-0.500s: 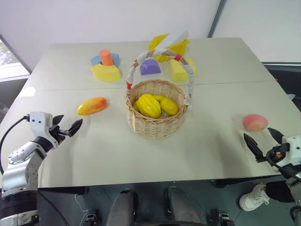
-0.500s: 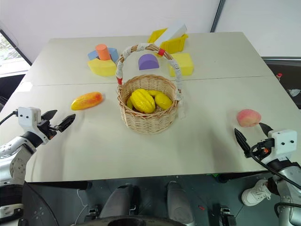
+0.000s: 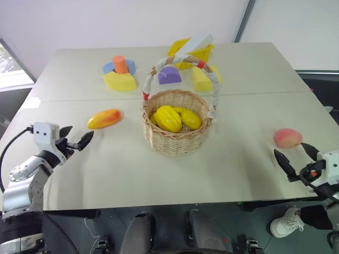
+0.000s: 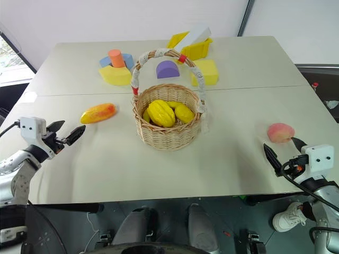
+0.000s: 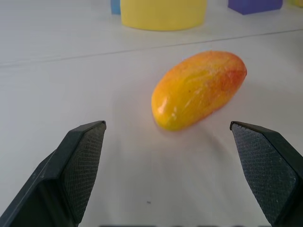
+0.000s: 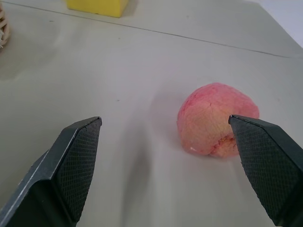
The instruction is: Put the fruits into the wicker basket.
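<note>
The wicker basket (image 3: pixel 175 141) stands mid-table with a ridged yellow fruit (image 3: pixel 167 118) and a smooth yellow fruit (image 3: pixel 191 120) inside. An orange-red-and-yellow mango (image 3: pixel 104 118) lies on the table to its left. My left gripper (image 3: pixel 77 137) is open just short of the mango (image 5: pixel 199 90), which sits ahead of and between the fingers (image 5: pixel 80 156). A pink-orange peach (image 3: pixel 287 137) rests near the right front of the table. My right gripper (image 3: pixel 297 158) is open in front of the peach (image 6: pixel 218 119), apart from it, with nothing between its fingers (image 6: pixel 71 161).
Foam blocks stand at the back: a yellow arch (image 3: pixel 119 81) with an orange cylinder (image 3: pixel 120 64) and blue pieces, a purple block (image 3: pixel 169 75), a yellow block (image 3: pixel 200 79). Behind them lies a yellow box (image 3: pixel 192 50). The table's front edge (image 3: pixel 175 203) is close to both grippers.
</note>
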